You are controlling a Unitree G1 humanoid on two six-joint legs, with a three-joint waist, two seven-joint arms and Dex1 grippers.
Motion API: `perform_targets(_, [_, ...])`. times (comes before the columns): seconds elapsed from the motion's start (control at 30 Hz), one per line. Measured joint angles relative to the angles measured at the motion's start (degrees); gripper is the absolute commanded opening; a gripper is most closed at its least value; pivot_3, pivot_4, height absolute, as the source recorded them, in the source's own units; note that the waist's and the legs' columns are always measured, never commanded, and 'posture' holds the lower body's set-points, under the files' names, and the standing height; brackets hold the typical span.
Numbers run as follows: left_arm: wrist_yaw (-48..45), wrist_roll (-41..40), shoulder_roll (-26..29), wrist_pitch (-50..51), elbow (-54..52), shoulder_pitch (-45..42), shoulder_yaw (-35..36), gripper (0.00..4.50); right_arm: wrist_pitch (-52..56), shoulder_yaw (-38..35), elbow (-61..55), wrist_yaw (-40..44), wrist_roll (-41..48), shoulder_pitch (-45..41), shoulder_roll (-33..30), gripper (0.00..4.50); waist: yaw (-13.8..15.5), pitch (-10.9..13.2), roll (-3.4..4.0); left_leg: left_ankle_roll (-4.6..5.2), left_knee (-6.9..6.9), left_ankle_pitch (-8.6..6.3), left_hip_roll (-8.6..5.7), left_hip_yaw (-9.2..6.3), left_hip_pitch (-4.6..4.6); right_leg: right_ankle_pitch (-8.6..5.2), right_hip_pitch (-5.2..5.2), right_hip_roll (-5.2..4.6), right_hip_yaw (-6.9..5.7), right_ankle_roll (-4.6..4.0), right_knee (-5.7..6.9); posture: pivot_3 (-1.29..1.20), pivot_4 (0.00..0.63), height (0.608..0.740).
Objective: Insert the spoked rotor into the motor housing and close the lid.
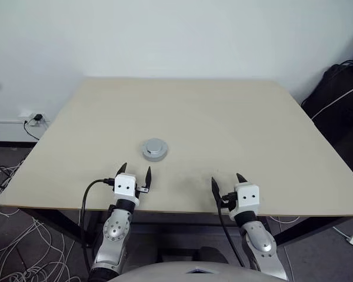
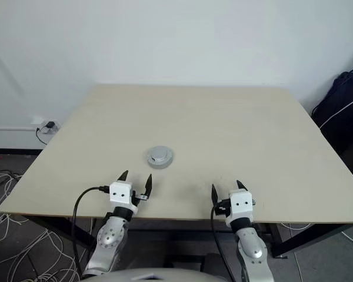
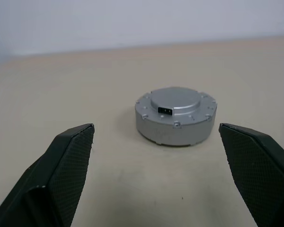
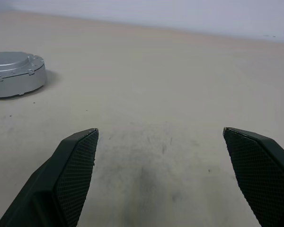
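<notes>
Already the round silver metal motor unit [image 1: 155, 149] sits as one closed puck on the pale beige surface [image 1: 235, 123], a flat grey lid with a ring of small screws and a dark connector slot [image 3: 164, 110] capping the body. No spoked rotor or copper windings can be seen, so the rotor is probably inside and the lid seated; the task looks finished or nearly so, though whether the lid is fully pressed home cannot be told. The unit stands alone toward the near middle of the surface, likely left there because assembly happened within easy reach of both arms. The left claw [image 1: 136, 176] hangs just short of the unit, level and aimed straight at it, its two black fingers [image 3: 66, 165] spread wide and gripping nothing. The right claw [image 1: 226, 183] is well apart from the unit, off to its right over bare surface, also level, fingers spread wide and empty. Both forearms reach forward from the near edge, roughly parallel.
</notes>
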Motion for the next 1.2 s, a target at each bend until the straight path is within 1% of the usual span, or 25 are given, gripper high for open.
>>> perform_targets(0.27, [0.0, 0.0, 0.0, 0.0, 0.2, -0.5, 0.0, 4.46, -0.5, -0.1, 2.1, 0.0, 0.0, -0.7, 0.0, 4.5, 0.0, 0.0, -0.01, 0.0, 0.0, 0.0, 0.0, 0.0, 0.0, 0.0, 0.0, 0.0, 0.0, 0.0, 0.0, 0.0, 0.0, 0.74])
perform_targets(1.2, [-1.3, -0.1, -0.8, 2.6, 1.0, -0.5, 0.0, 4.46, 0.9, 0.1, 0.7, -0.4, 0.0, 0.5, 0.7, 4.5, 0.0, 0.0, -0.01, 0.0, 0.0, 0.0, 0.0, 0.0, 0.0, 0.0, 0.0, 0.0, 0.0, 0.0, 0.01, 0.0, 0.0, 0.74])
